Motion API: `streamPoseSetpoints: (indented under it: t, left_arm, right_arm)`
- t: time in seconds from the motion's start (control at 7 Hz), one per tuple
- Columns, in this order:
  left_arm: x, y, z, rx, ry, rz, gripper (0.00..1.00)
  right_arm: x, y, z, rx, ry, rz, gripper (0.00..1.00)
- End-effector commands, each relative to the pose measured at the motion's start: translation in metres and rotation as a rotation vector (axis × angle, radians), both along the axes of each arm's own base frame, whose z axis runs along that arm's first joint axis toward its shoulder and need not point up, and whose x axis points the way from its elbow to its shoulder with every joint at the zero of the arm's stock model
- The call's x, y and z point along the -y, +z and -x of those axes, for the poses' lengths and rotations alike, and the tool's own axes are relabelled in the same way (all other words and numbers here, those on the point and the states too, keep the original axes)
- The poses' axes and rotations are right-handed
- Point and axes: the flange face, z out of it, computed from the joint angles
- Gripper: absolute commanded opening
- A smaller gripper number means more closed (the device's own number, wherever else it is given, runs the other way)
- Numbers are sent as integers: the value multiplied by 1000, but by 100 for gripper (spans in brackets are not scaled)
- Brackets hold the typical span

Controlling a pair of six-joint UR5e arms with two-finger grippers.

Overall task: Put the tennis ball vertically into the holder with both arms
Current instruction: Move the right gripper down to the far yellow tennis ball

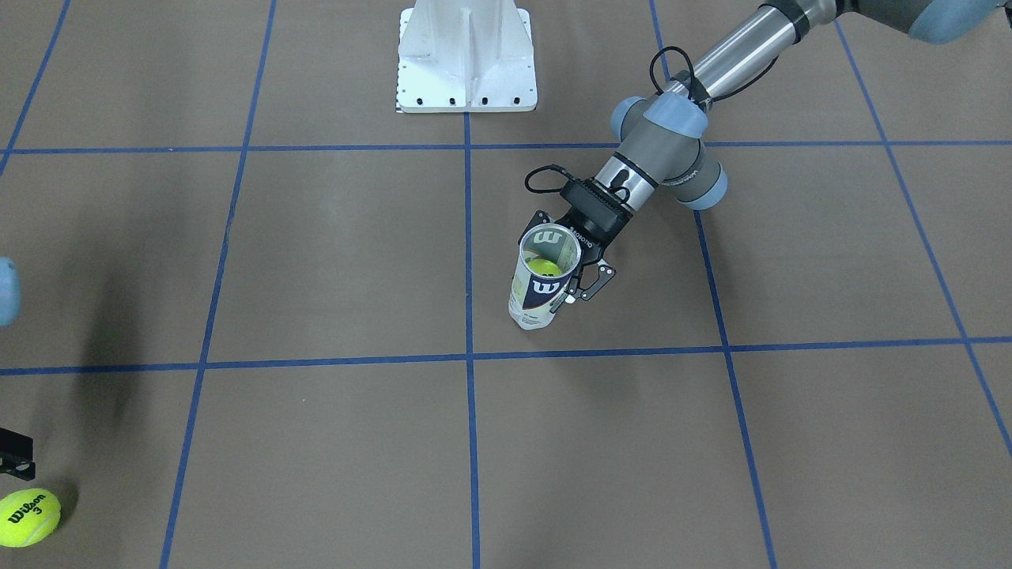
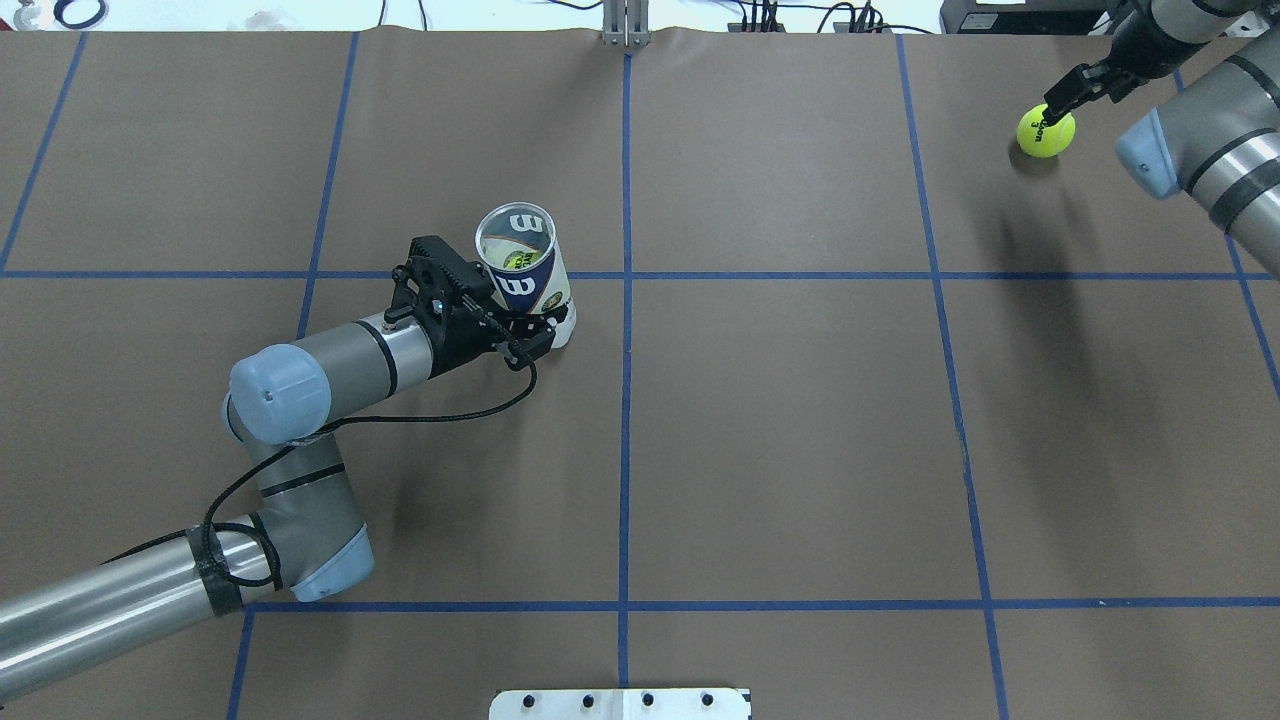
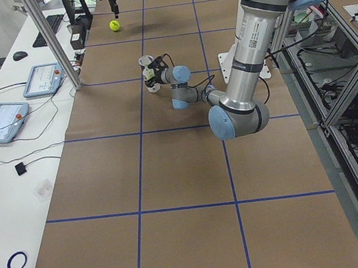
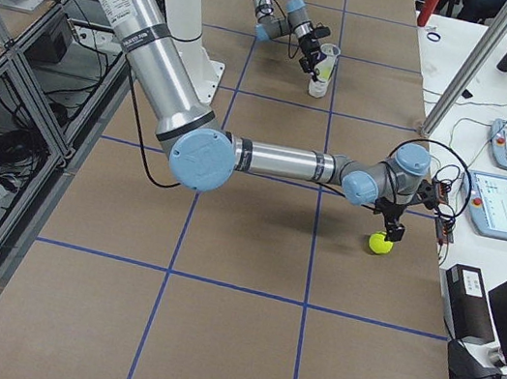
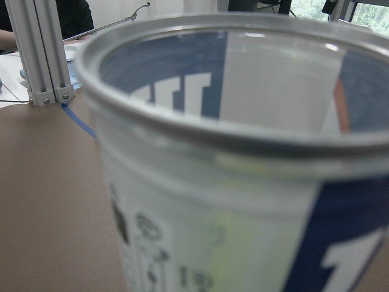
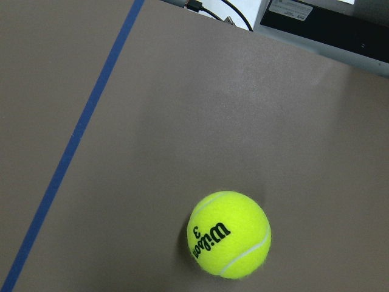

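Front-facing view: the holder (image 1: 536,304) stands upright, mouth up, near the middle of the brown worktop (image 1: 316,261), a little toward the robot's left. The left gripper (image 1: 556,259) is closed round its upper part, with a finger on either side. A yellow inner ball (image 1: 544,267) shows down the mouth. A loose tennis ball (image 1: 29,518) lies by the worktop's far right corner. A white pedestal base (image 1: 466,59) sits at the robot's edge.

Overhead view: the right gripper (image 2: 1078,95) hangs just over the loose tennis ball. Its fingers look spread and grasp nothing. Whether a fingertip touches the ball cannot be told.

Exterior left view: the holder is upright at the end of the near arm, and the loose tennis ball lies well beyond it.

Exterior right view: the right gripper is poised directly above the ball, which rests on the worktop close to the far edge.

Left wrist view: the holder's rim and navy-and-white label fill the frame, blurred.

Right wrist view: the loose tennis ball, printed "Wilson 3", lies apart from a blue tape line (image 6: 73,152).
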Motion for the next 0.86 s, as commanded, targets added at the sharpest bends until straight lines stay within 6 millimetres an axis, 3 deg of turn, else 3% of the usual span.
streamPoseSetpoints:
  t: [0.0,0.71]
  left_arm:
    - [0,0,0,0,1,0,74]
    - [0,-1,1,-2,0,-1,74]
  right_arm:
    - [3,16,13,-27,1,-6,99]
    - [12,19,35,-90,5,-8,99]
